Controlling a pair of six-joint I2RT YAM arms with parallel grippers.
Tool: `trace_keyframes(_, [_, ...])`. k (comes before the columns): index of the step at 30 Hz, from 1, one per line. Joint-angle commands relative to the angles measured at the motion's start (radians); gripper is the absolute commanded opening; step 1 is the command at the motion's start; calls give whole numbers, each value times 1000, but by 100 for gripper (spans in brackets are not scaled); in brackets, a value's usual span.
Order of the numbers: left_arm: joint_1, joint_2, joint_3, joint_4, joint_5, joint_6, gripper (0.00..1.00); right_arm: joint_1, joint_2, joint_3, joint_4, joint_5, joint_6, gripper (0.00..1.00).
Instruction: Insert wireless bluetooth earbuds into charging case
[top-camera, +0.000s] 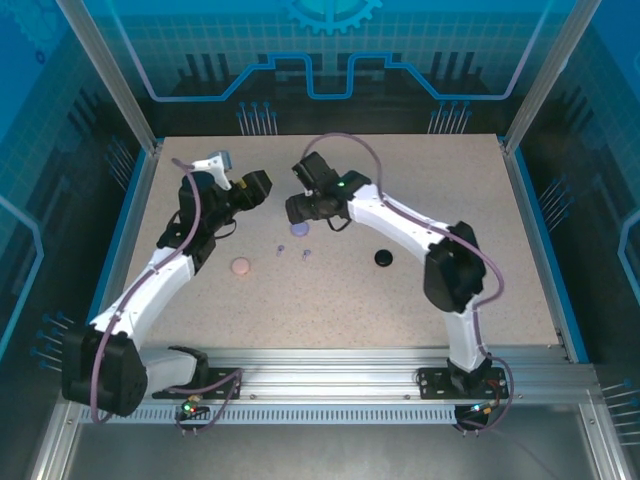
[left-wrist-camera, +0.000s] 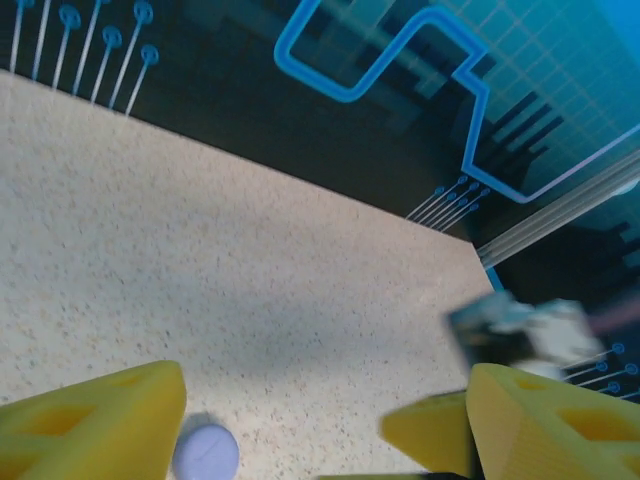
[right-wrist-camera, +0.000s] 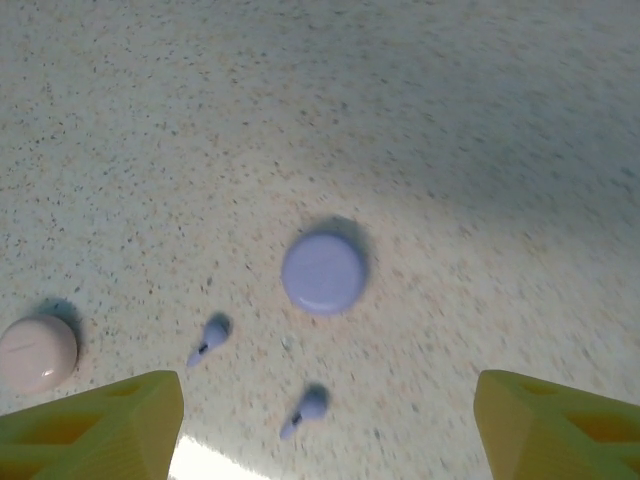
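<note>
Now both my claws hang over the far-middle part of the bench (top-camera: 450, 200), facing each other. My right claw (right-wrist-camera: 328, 400) is spread wide, its two yellow fingers (right-wrist-camera: 100, 425) at the bottom corners of the wrist view with nothing gripped between them. Through that gap I see the lavender case (right-wrist-camera: 323, 272), a round disc lying flat, and the two lavender earbuds (right-wrist-camera: 207, 342) loose on the bench. They are apart from the case and from each other, with their thin stems pointing away from it. From above, the earbuds sit side by side just nearer than the case, and the case lies just near of the right claw. The pink case (top-camera: 240, 267) rests left of and nearer than the earbuds. The black case (top-camera: 383, 257) lies well to the right, beside my right forearm. My left claw (left-wrist-camera: 300, 420) is also released and holds nothing. In its wrist view the lavender case peeks out beside the finger at the left. Something grey and blurred shows above the other finger, and I cannot tell what it is.
</note>
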Motion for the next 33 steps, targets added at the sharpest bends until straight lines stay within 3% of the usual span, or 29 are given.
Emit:
trace_keyframes(1, [20, -50, -6, 26, -3, 5, 83, 1, 120, 146, -107, -66, -184, 77])
trace_keyframes(5, [42, -80, 3, 24, -3, 8, 99, -6, 245, 288, -163, -87, -244, 78])
trace_keyframes(11, [71, -111, 6, 46, 2, 3, 99, -16, 406, 459, -241, -96, -277, 78])
trace_keyframes(33, [128, -107, -68, 237, 64, -163, 99, -33, 566, 584, -282, -112, -300, 75])
